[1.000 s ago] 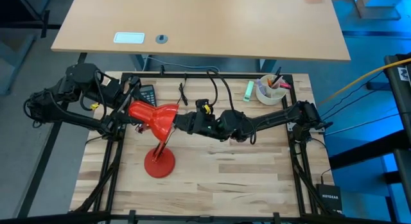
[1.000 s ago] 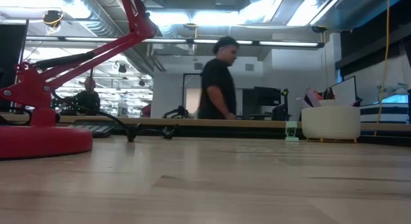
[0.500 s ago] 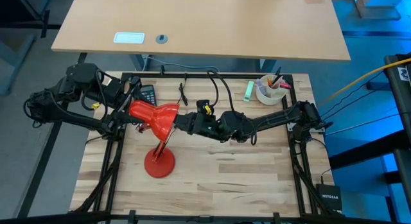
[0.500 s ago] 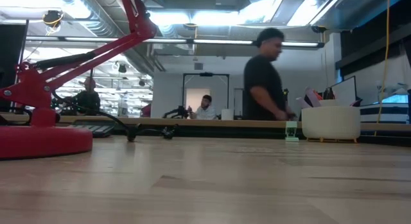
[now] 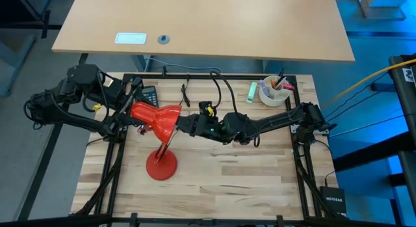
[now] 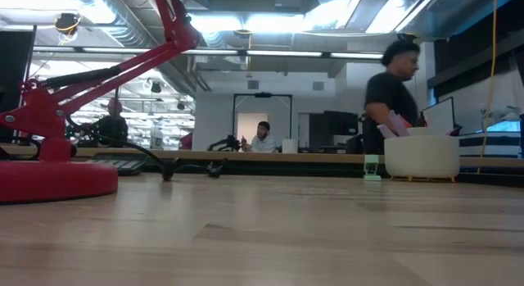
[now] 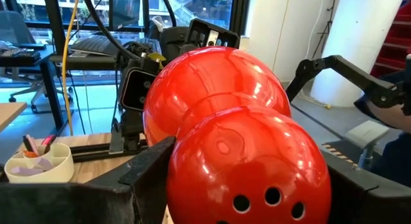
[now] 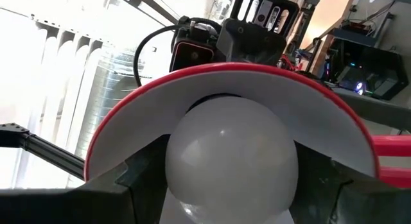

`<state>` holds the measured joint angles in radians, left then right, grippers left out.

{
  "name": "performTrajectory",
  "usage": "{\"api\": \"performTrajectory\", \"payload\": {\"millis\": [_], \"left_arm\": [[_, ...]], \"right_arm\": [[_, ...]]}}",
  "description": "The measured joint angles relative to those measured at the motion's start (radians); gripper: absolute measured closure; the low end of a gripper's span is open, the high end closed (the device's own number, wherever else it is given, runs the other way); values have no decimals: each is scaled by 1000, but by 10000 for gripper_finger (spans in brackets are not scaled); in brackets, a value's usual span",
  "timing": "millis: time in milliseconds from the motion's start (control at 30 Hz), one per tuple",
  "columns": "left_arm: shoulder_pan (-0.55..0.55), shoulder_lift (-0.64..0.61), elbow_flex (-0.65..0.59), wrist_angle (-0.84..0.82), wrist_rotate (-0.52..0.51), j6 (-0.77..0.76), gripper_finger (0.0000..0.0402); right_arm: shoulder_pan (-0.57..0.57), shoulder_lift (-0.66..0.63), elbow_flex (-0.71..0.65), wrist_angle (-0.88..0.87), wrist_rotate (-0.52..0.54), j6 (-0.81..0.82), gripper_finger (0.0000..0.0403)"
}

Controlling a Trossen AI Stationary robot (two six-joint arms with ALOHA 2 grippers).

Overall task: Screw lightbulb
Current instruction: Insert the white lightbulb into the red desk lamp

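Right gripper [image 5: 185, 125], seen from above, reaches in from the right side of the table [image 5: 247, 175] and ends at the open mouth of the red lamp shade [image 5: 156, 118]; the left gripper [image 5: 123, 113] comes from the left and closes on the narrow rear of that shade, steadying it; the lamp's round red base [image 5: 160, 166] stands on the wood nearer the front edge, and a white cup of pens [image 5: 273, 91] sits well apart at the far right corner; the lightbulb is hidden from this height by the shade and the right arm.

From table height the lamp base [image 6: 49, 178], its slanting red arm [image 6: 123, 65] and the cup [image 6: 422, 157] show; neither gripper enters this view; a person [image 6: 391, 93] stands in the room behind.

Past the left wrist the glossy shade [image 7: 237, 140] fills the picture, its vented rear lying between the two dark fingers [image 7: 144, 176], which are clamped on it.

Past the right wrist the lightbulb [image 8: 232, 158] sits between that arm's fingers [image 8: 138, 176], held by them, its frosted dome pushed into the shade's white interior [image 8: 231, 83]; its screw base is out of sight.

Judging from this, the bulb has been brought to the socket; whether the threads have caught cannot be told; turning it home and letting go seem to be what is left.
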<state>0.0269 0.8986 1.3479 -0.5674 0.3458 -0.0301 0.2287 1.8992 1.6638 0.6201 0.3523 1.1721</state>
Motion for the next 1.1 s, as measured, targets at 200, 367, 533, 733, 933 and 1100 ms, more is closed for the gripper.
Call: {"api": "performTrajectory", "payload": {"millis": [200, 367, 533, 733, 933, 1100], "left_arm": [[0, 0, 0, 0, 0, -17, 135], [0, 0, 0, -1, 0, -37, 135], [0, 0, 0, -1, -1, -43, 135], [0, 2, -1, 4, -1, -46, 135], [0, 2, -1, 4, 0, -45, 135], [0, 2, -1, 2, 0, -46, 135]], "right_arm": [[0, 0, 0, 1, -2, 1, 152], [1, 0, 0, 0, 23, 0, 152], [1, 0, 0, -4, 40, -11, 137], [0, 0, 0, -22, 39, -37, 59], [0, 1, 0, -27, -31, -39, 8], [0, 1, 0, -46, -31, -34, 23]]}}
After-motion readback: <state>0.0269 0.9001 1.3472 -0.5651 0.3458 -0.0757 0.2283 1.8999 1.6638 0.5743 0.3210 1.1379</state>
